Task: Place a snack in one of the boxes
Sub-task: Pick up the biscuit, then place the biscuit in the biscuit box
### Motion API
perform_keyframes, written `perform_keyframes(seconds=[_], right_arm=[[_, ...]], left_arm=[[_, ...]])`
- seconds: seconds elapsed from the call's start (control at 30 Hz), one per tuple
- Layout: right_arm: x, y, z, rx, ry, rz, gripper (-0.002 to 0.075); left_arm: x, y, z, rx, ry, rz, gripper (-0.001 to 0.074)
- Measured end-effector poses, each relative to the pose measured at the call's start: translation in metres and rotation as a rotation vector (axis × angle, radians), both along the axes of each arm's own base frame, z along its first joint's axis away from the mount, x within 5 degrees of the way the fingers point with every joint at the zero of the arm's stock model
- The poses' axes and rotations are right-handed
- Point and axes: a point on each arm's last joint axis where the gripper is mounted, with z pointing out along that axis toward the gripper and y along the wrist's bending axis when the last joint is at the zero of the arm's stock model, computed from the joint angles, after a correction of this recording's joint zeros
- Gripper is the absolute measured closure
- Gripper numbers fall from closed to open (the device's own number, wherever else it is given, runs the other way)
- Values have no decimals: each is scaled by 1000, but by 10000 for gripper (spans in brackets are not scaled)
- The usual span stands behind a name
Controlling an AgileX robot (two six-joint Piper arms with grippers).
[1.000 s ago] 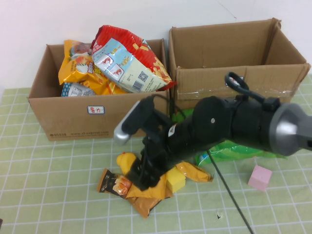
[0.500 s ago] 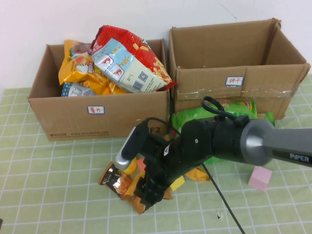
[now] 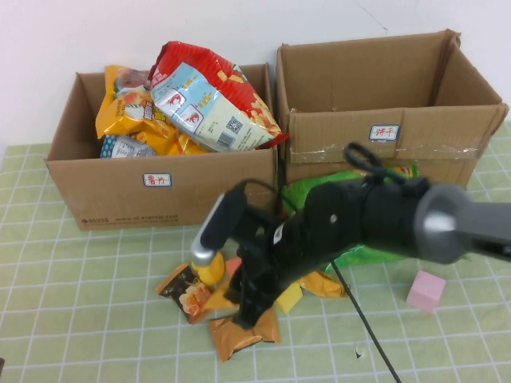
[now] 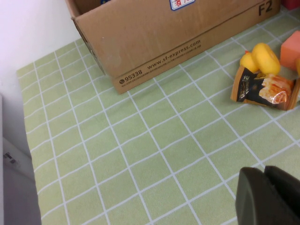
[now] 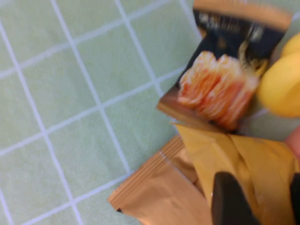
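Slippage is the main risk: the right pincer (image 3: 249, 313) has come down onto a loose heap of snacks on the counter (image 3: 96, 303), its fingers closed on a crumpled gold-orange packet (image 3: 243, 333). In the right wrist view the dark fingers (image 5: 229, 199) sit over the packet's folded foil, so the grip could hold only a thin crease and let the bag slide free — or pinch a second item along with it.

A dark snack bag printed with orange pieces (image 3: 185, 292) lies at about 9 o'clock from the pincer, touching the heap, with a yellow toy (image 3: 207, 270) just beyond it and a yellow block (image 3: 289, 298) at 3 o'clock. Any of these could be dragged or knocked aside on the lift.

The left cardboard box (image 3: 120, 195) at 11 o'clock is already piled above its rim with chip bags (image 3: 211, 96), so a packet dropped there may well roll off. The right cardboard box (image 3: 383, 136) at 1 o'clock shows nothing inside from this angle; a green bag (image 3: 375, 247) lies on the counter in front of it, partly under the arm.

The left pincer (image 4: 269, 197) hovers high over bare counter at the left, well apart from the heap — fingers together, holding nothing.
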Motion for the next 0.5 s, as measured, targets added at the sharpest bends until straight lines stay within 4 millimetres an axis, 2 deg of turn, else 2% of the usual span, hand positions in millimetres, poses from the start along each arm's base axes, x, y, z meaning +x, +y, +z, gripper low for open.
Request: perform_keyframes(seconds=[0.13,0.33,0.43,0.5], right_arm=[[-5,-5,37,47,-73,10,493],[-13,-23,121,193,-341,-10,496],[-4,-40,156,287,-517,-84,496],[11,-56,175,377,-639,-189,497]], left_arm=[[0,0,0,0,0,0,736],[0,0,0,0,0,0,736],[0,0,0,0,0,0,736],[0,0,0,0,0,0,736]])
